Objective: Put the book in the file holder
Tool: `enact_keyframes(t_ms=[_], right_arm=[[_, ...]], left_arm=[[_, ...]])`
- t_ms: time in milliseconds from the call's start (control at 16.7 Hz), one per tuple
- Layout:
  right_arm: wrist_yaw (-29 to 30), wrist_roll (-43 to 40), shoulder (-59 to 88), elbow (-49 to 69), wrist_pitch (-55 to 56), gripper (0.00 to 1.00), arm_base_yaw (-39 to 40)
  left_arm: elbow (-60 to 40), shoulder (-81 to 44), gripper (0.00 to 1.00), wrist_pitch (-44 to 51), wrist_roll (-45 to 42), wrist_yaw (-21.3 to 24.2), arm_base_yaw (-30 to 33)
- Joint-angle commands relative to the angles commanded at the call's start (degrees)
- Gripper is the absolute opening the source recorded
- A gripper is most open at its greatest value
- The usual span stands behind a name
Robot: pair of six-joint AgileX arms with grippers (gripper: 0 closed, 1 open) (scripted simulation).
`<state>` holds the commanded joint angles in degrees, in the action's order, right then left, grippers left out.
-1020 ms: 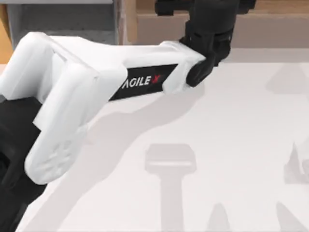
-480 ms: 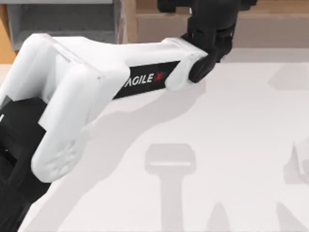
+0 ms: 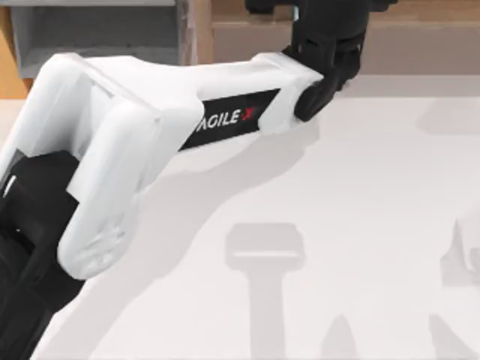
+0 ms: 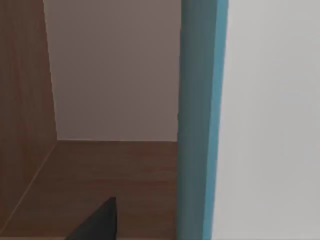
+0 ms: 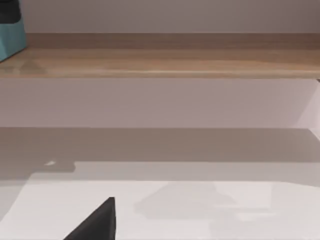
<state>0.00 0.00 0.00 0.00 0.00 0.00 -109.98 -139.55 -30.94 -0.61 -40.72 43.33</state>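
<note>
One book (image 4: 200, 120), held upright at left gripper (image 3: 330, 30); finger state indeterminable; file holder (image 3: 97, 37) lies leftward.

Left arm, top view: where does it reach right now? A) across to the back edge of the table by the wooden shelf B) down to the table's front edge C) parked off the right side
A: the left arm stretches from the lower left to the wooden shelf at the back.
</note>
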Motion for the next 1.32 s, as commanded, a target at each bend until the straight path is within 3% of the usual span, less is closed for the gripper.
enact_keyframes(t_ms=[720,1320], right_arm=[[0.0,0.0,0.0,0.0,0.0,1.00,0.0],[0.0,0.0,0.0,0.0,0.0,1.00,0.0]], left_arm=[[0.0,0.0,0.02,0.0,0.0,0.0,0.0],[-0.2,0.2,0.00,0.2,-0.1,0.0,0.2]])
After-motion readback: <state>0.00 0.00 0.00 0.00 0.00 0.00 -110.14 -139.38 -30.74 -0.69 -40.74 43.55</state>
